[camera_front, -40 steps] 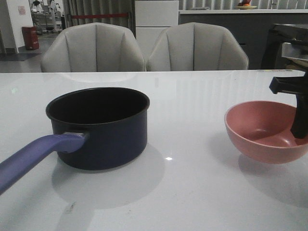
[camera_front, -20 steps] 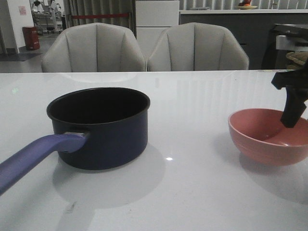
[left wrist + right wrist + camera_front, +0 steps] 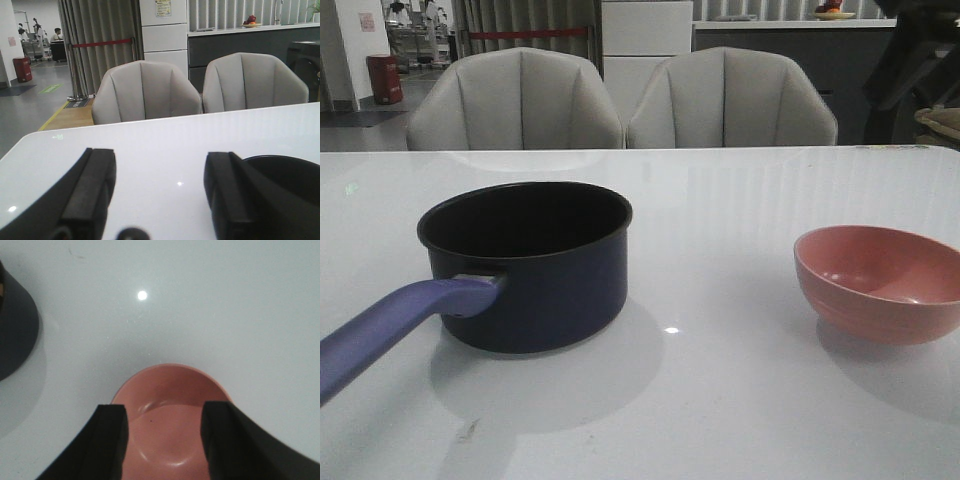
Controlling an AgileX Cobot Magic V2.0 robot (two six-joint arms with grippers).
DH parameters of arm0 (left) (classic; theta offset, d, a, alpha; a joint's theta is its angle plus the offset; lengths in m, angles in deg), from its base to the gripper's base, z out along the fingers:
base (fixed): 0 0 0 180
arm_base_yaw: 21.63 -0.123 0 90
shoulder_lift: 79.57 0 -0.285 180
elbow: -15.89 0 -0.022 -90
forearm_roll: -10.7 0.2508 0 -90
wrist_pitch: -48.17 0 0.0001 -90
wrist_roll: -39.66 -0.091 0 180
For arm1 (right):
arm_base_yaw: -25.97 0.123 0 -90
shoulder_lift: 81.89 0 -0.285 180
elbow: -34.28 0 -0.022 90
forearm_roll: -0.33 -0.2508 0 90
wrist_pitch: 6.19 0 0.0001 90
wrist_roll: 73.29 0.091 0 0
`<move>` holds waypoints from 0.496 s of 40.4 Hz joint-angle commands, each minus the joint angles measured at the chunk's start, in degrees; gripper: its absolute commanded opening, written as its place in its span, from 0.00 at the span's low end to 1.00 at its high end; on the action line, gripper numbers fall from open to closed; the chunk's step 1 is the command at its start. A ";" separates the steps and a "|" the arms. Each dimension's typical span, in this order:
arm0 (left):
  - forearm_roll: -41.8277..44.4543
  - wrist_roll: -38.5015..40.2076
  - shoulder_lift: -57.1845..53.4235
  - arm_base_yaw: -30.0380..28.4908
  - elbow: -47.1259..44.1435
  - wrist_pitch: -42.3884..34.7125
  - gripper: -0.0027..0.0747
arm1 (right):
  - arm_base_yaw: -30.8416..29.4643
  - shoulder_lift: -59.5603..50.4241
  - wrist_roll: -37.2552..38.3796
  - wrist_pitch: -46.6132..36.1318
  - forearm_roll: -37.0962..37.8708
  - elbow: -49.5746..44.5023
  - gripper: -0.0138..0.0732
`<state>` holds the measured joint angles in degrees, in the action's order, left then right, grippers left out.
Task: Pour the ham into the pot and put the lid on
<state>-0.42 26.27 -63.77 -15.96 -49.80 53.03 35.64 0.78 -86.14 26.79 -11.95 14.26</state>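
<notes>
navy pot on white table, pink bowl beneath released right gripper, left gripper released

The pot is a dark navy saucepan with a black inside, standing upright on the white table. Its mouth is open, with no cover on it. Its long periwinkle handle joins the wall at a small grey bracket and runs out toward the near left edge of the table. The pot stands well to the left of the pink bowl, with bare tabletop between them. From the front its inside shows only as black, so what lies in it cannot be told. In the right wrist view, a thin sliver of orange-pink shows at the pot's rim.
</notes>
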 commanded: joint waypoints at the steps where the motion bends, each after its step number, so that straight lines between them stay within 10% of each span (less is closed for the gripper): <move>1: -0.11 0.18 0.49 0.46 1.54 -3.46 0.59 | 1.38 -7.12 -0.77 -7.88 -0.17 -3.03 0.67; 20: -0.11 0.18 0.49 0.46 1.54 -3.48 0.59 | 12.38 -39.29 -0.77 -23.86 -0.22 -25.16 0.67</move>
<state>-0.42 26.27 -63.77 -15.96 -49.80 53.49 46.99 -33.02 -86.18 9.70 -11.95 -9.69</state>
